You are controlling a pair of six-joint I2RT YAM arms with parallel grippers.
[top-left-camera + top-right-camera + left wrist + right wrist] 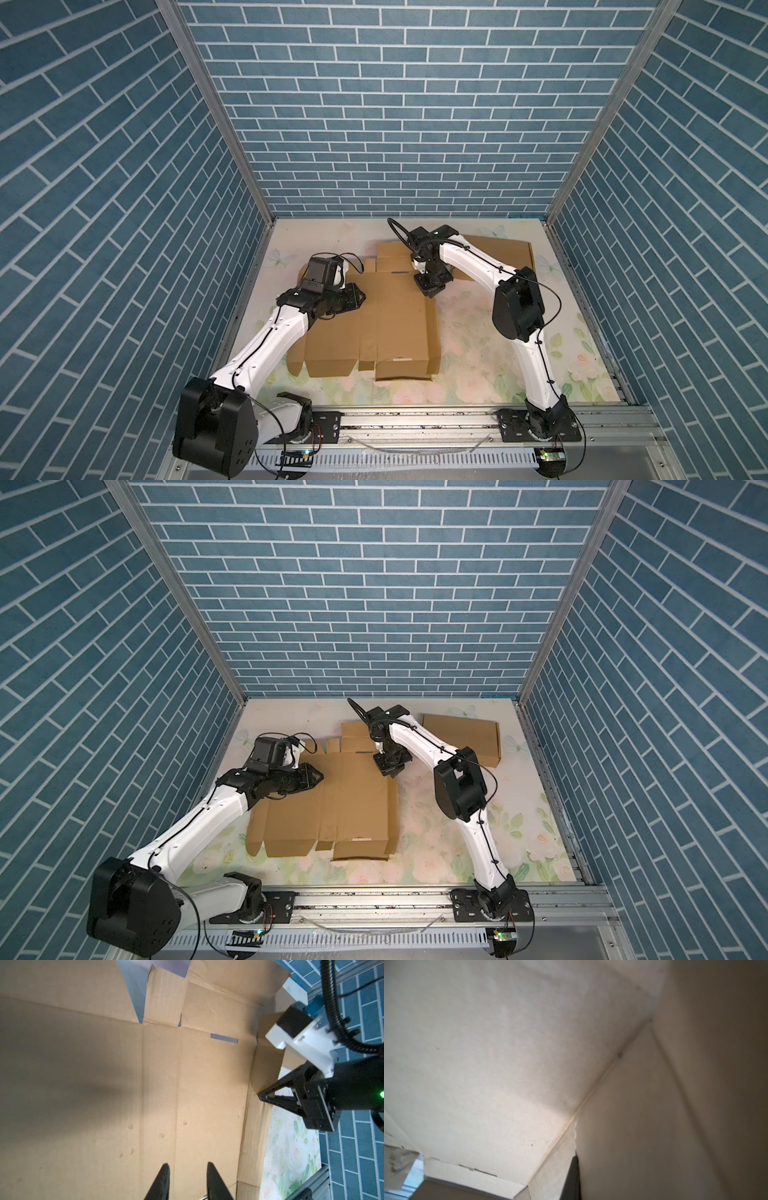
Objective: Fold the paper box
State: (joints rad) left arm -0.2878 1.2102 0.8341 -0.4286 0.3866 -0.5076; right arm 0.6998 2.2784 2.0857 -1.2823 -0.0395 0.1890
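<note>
Brown paper box (pixel 390 316) flat in both top views, left wrist adds dents (pixel 131 1126)

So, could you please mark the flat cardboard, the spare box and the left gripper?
flat cardboard (pixel 399 316): in a top view, middle panel.
spare box (pixel 478 737): in a top view, upper face.
left gripper (pixel 187 1164): left wrist view, between fingertips.

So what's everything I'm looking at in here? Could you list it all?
flat cardboard sheet: one, brown, unfolded, middle of the table
second cardboard piece: one, brown, back right
table: one, pale floral cover
walls: three, blue brick pattern, around the table
rail: one, silver, front edge
left arm, right arm: two, white and black, based at the rail
left gripper: one, black, open above the sheet
right gripper: one, black, closed on the sheet's raised right flap
</note>
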